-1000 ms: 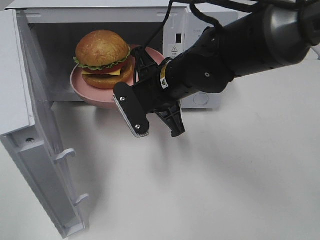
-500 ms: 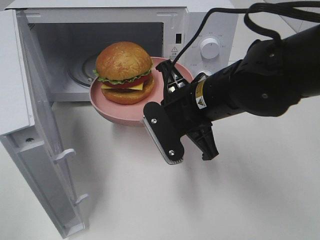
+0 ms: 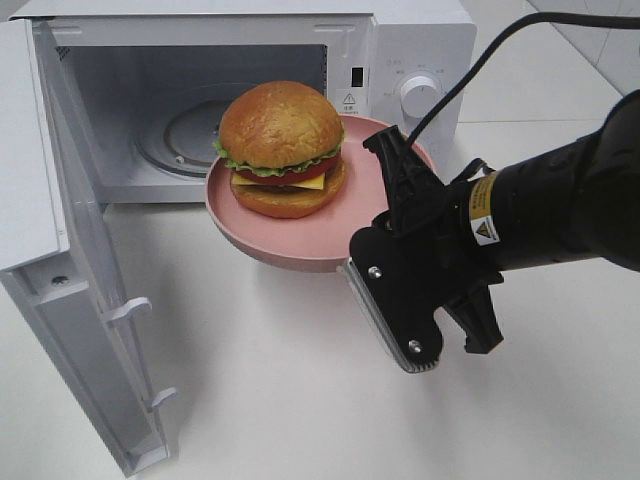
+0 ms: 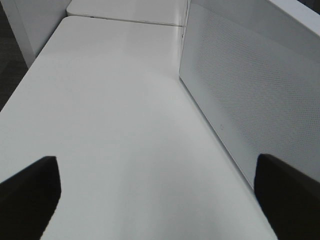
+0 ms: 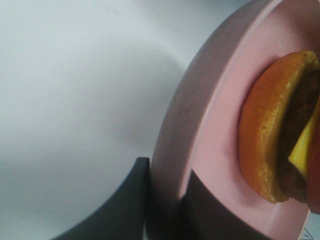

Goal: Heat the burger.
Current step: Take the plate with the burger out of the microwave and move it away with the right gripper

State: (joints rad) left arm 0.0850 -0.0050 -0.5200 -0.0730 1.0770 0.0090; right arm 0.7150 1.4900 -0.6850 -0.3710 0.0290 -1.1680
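From the left: the microwave [image 3: 200,110] stands open, and our left gripper [image 4: 155,200], jaws spread, idles beside it. The burger [image 3: 283,148] rides the plate [image 3: 300,245], whose rim our right gripper [image 3: 400,195] pinches. We judge this removal; next, set it on the counter [image 3: 300,400]. A second ago it sat inside.

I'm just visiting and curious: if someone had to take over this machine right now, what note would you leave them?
Right gripper: shut on the rim of the pink plate, holding it in the air in front of the open microwave.
Left gripper: open, empty, over the table beside the microwave's outer wall.
Burger: upright on the plate.
Done: door stands open.
Unclear: whether the burger has been heated yet. The plate has to be set down and the door closed.
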